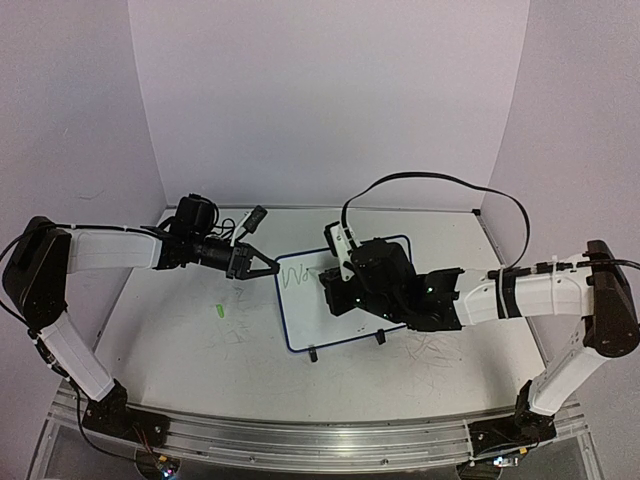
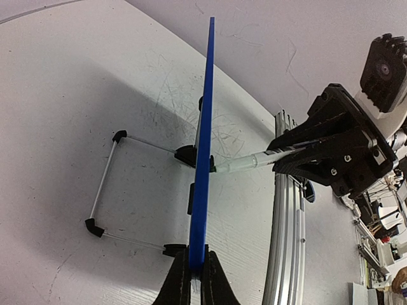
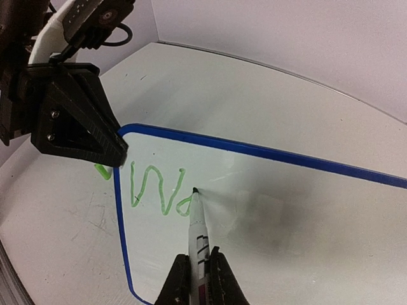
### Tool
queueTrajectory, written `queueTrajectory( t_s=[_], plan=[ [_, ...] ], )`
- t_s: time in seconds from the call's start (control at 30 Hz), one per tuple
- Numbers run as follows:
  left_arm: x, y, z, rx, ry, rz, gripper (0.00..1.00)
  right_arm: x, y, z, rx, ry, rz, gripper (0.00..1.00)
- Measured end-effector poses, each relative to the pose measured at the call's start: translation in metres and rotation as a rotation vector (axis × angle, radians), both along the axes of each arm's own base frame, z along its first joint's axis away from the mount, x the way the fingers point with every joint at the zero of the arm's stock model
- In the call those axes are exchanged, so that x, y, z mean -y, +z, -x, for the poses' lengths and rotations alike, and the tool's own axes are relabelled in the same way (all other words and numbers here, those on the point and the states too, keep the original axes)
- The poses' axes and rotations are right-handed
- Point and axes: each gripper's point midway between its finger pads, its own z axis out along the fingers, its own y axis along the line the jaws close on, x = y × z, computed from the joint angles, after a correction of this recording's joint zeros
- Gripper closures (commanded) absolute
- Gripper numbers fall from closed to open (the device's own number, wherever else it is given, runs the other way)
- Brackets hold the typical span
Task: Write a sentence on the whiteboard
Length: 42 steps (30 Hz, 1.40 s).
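Jaws of the left gripper (image 2: 196,264) clamp the whiteboard (image 2: 205,127) by its rim. Jaws of the right gripper (image 3: 198,270) grip a marker (image 3: 196,219), its tip touching the board beside the sentence (image 3: 156,189), green letters "Wa". The board stands on a scuffed white table (image 1: 170,340) between white walls (image 1: 330,100). Only the left wrist view shows its wire stand (image 2: 105,184); the right wrist view shows the letters clearest.

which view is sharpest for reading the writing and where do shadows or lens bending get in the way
Right wrist view: sharpest, the green letters read clearly, though a grey shadow lies on the whiteboard right of the marker. Top view: soft and purplish, the letters barely legible. Left wrist view: wide-angle bending curves the metal rail; the whiteboard shows only edge-on.
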Motion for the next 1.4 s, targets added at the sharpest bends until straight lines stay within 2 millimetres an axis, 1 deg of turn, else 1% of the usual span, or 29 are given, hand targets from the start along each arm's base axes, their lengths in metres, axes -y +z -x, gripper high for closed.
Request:
queueTrajectory(
  t_s=[0.5, 0.7, 0.83, 0.97, 1.03, 1.2, 1.4],
  plan=[
    [0.000, 0.000, 0.000, 0.000, 0.000, 0.000, 1.00, 0.007, -0.017, 0.009, -0.049, 0.007, -0.008, 1.00],
    [0.000, 0.000, 0.000, 0.000, -0.001, 0.001, 1.00, 0.011, -0.019, 0.011, -0.058, 0.006, -0.004, 1.00],
    [0.000, 0.000, 0.001, 0.000, -0.004, 0.002, 1.00, 0.009, -0.013, 0.014, -0.057, 0.030, -0.020, 1.00],
    [0.000, 0.000, 0.001, 0.000, -0.005, 0.002, 1.00, 0.008, 0.009, 0.015, -0.025, 0.044, -0.073, 1.00],
    [0.000, 0.000, 0.001, -0.001, -0.005, 0.002, 1.00, 0.008, 0.014, 0.013, -0.012, 0.041, -0.084, 1.00],
    [0.000, 0.000, 0.001, -0.001, -0.005, 0.002, 1.00, 0.010, 0.015, 0.008, -0.001, 0.020, -0.069, 1.00],
    [0.000, 0.000, 0.001, -0.001, -0.005, 0.002, 1.00, 0.011, 0.011, 0.006, 0.000, 0.006, -0.047, 1.00]
  ],
)
